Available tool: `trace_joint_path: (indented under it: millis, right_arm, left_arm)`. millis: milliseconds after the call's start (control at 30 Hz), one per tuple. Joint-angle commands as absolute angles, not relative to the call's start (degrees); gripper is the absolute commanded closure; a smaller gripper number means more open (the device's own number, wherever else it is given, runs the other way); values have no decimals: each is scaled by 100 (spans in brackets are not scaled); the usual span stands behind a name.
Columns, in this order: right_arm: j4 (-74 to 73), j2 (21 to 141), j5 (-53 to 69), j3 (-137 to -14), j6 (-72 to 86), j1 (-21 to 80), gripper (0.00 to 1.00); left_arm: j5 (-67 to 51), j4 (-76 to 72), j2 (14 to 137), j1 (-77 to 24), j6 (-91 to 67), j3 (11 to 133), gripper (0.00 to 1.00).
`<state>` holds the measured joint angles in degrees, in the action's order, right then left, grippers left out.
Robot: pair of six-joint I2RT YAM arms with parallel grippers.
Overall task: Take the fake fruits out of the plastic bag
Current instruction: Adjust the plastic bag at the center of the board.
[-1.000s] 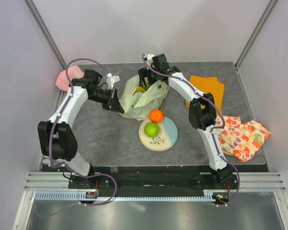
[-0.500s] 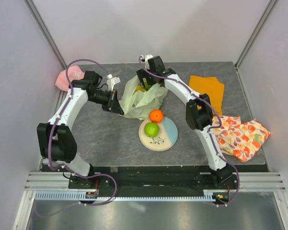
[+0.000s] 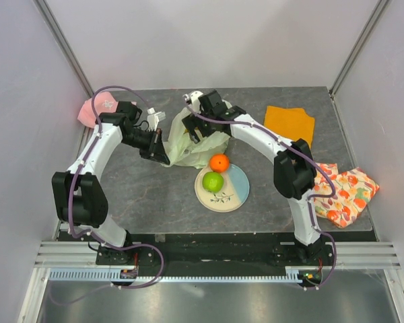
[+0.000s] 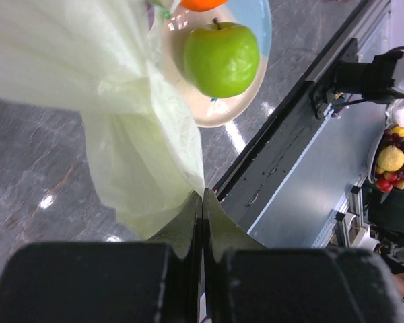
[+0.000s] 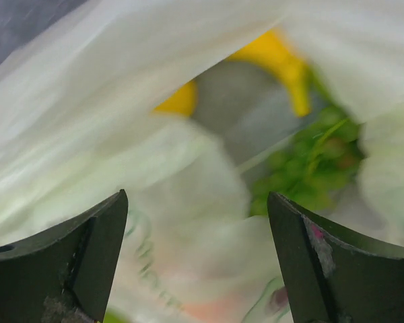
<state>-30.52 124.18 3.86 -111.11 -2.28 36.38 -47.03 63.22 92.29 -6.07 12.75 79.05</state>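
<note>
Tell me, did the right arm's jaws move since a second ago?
Yes. The right jaws slid back toward the robot's base and sit open at the mouth of the plastic bag.

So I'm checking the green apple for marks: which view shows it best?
Left wrist: the green apple sits close and sharp on the plate, stem visible. Top external shows it small; right wrist does not show it.

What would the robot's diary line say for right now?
left gripper: shut on plastic bag | right gripper: open, at bag mouth | green apple, orange: on plate
</note>
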Motion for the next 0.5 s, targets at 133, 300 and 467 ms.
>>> trace_joint_path:
  millis: [133, 300, 467]
  right_arm:
    - [-3190, 11795, 853, -10132, -519, 4140, 9]
    - [-3208, 11865, 1544, -10941, -501, 3973, 11]
    - [-2760, 11944, 1670, -11364, -299, 3701, 22]
  left_arm:
    - [-4403, 6258, 9456, -106, 1063, 8314, 98]
    - [-4439, 6362, 9527, -97, 1204, 8315, 98]
    - [-4210, 6802, 9536, -27, 1547, 8139, 98]
